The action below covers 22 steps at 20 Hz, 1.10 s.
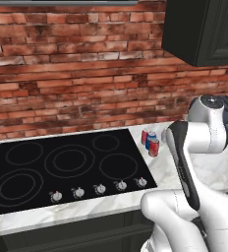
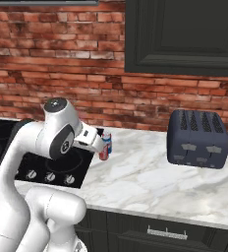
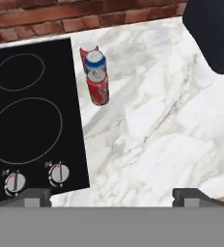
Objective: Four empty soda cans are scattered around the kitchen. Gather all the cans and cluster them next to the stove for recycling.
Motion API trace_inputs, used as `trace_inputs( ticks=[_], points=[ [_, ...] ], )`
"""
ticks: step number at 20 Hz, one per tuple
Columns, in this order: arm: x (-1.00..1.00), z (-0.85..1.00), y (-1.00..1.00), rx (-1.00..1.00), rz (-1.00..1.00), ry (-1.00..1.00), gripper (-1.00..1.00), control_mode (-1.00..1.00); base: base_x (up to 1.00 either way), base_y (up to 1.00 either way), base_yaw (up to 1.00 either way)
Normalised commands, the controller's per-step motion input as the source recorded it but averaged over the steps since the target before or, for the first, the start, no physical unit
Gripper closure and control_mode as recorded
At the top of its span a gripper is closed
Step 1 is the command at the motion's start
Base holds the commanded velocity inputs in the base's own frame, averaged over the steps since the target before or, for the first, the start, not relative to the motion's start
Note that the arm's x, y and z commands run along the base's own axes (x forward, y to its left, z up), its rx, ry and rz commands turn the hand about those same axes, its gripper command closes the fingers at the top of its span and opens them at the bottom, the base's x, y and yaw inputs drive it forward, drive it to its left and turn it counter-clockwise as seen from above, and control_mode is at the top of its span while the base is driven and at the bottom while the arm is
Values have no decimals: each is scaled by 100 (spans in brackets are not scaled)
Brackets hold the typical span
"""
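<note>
In the left base view, three soda cans [image 1: 151, 141] stand clustered on the worktop [image 1: 214, 170] just right of the stove [image 1: 67, 165]. The right base view places the toaster [image 2: 198, 139] well right of the stove. In the hand view, the gripper [image 3: 112, 195] jaws stand wide, empty; the arm should retreat clear of the cluster and seek the fourth can.

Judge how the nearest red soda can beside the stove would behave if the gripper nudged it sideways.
The red soda can stands tall and narrow, so it would probably tip rather than slide. It crowds the blue can behind, so a push may topple that too. Once down, its round body would likely roll on the smooth marble counter.
</note>
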Motion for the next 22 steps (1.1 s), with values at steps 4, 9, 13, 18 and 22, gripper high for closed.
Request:
trace_inputs(
  ticks=[4, 9, 13, 18, 22],
  points=[
    [-61, 52, 32, -4, 4, 2, -100, -100, 0, 0, 0],
    [-37, 58, 20, -1, 0, 1, -100, -100, 0, 0, 0],
    [-21, 26, 0, 0, 1, 0, -100, -100, 0, 0, 0],
    [-12, 2, 3, 0, 0, 0, -100, 100, -36, 3, 1],
    [0, 0, 0, 0, 0, 0, -100, 100, -98, 0, 14]
  ],
)
